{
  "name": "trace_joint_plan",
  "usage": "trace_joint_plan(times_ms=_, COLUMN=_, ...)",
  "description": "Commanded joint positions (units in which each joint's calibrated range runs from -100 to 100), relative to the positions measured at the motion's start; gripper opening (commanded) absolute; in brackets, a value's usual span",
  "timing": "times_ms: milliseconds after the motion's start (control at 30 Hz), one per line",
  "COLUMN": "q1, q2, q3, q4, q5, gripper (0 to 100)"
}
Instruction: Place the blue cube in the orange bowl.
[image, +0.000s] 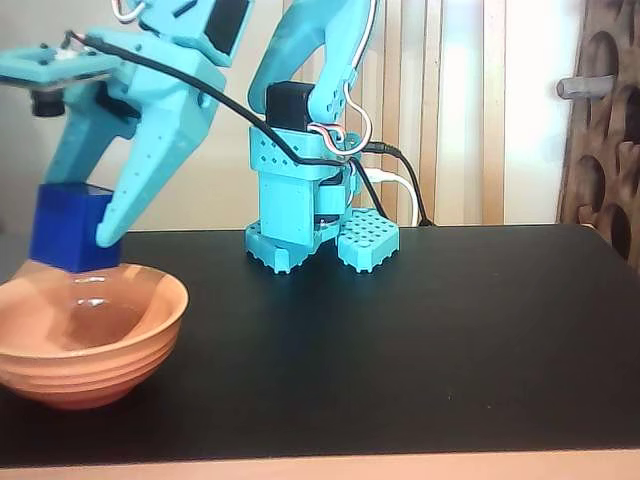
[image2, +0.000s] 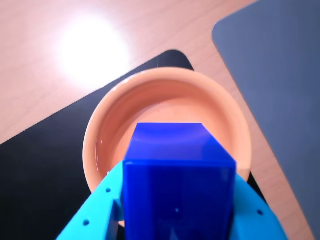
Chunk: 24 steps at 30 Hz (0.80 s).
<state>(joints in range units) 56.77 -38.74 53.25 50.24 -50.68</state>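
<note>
The gripper (image: 85, 235) is clamped on the blue cube (image: 68, 228), hanging just above the opening of the orange bowl (image: 150, 335), so an off-centre release could clip the edge and bounce it out.

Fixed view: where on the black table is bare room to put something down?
The black table is bare from the orange bowl rightward to its edge, in front of the arm base. The left end is crowded: bowl, with claw holding the blue cube above.
</note>
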Motion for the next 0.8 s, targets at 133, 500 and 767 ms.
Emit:
trace_joint_plan(times_ms=133, q1=0.2, q2=4.6, q3=-7.6, q4=-6.9, q5=0.4, gripper=14)
trace_joint_plan(times_ms=500, q1=0.0, q2=11.8, q3=-7.2, q4=-9.8, q5=0.4, gripper=13)
trace_joint_plan(times_ms=767, q1=-1.0, q2=15.0, q3=-6.7, q4=-11.0, q5=0.4, gripper=13)
